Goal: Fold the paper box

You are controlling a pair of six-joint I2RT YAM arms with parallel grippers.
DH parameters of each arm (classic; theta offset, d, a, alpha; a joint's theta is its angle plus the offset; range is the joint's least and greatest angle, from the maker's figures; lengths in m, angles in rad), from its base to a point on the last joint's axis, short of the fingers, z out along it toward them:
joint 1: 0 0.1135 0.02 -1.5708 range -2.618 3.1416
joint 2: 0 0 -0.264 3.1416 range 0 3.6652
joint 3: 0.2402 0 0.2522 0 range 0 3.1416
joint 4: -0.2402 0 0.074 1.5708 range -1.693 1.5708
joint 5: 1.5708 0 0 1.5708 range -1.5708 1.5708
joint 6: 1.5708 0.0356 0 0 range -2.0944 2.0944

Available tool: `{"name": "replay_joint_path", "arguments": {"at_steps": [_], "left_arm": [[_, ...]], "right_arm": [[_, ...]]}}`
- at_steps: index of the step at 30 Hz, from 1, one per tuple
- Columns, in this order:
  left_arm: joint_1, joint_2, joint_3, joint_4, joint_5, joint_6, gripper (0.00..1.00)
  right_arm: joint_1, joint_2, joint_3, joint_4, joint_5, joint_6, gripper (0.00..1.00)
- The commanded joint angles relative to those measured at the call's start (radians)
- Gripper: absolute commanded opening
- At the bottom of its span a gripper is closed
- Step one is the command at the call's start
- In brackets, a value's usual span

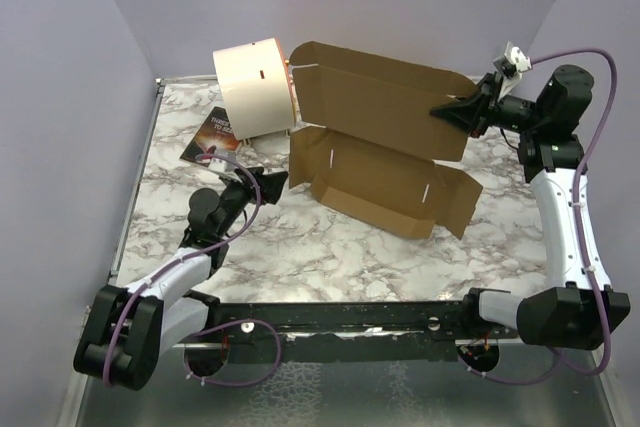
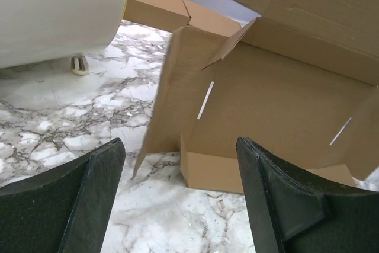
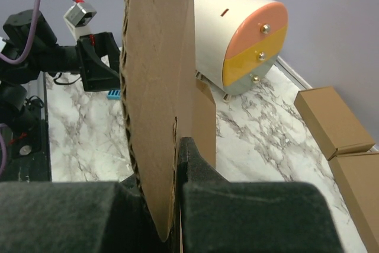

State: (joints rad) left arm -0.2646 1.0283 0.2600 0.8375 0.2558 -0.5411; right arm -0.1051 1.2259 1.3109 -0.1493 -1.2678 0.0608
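Note:
The paper box [image 1: 385, 182] is held up open on edge over the marble table, its base upright below its big lid panel [image 1: 380, 97]. My right gripper [image 1: 447, 109] is shut on the lid's right edge and holds it upright. In the right wrist view the cardboard flap [image 3: 157, 87] stands pinched in that gripper [image 3: 175, 194]. My left gripper [image 1: 275, 184] is open and empty, low over the table, just left of the box's front left corner. In the left wrist view the box [image 2: 278, 99] fills the space ahead of the spread gripper [image 2: 180, 205].
A cream cylindrical drum [image 1: 255, 87] lies on its side at the back left, clear of the lid's left end; it also shows in the right wrist view [image 3: 237, 34]. A black booklet [image 1: 212, 132] lies beside it. Two small closed brown boxes [image 3: 334, 119] sit by the back wall.

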Motion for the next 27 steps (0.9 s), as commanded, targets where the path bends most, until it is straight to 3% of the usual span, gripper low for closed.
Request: {"name": "replay_joint_path", "arguments": {"at_steps": [1,8,14,27], "left_arm": [[-0.016,0.058,0.015,0.137,-0.066,0.097,0.79],[-0.016,0.155,0.051,0.152,-0.065,0.111,0.74],[-0.016,0.218,0.101,0.127,-0.079,0.116,0.60],[-0.015,0.218,0.144,-0.073,0.016,0.042,0.62]], "right_arm": [[-0.004,-0.029,-0.033,-0.063,-0.045,-0.116,0.01],[-0.004,-0.053,-0.057,-0.171,-0.077,-0.229,0.01],[-0.004,-0.064,-0.062,-0.193,-0.098,-0.257,0.01],[-0.004,-0.059,-0.065,-0.148,-0.085,-0.218,0.01]]}}
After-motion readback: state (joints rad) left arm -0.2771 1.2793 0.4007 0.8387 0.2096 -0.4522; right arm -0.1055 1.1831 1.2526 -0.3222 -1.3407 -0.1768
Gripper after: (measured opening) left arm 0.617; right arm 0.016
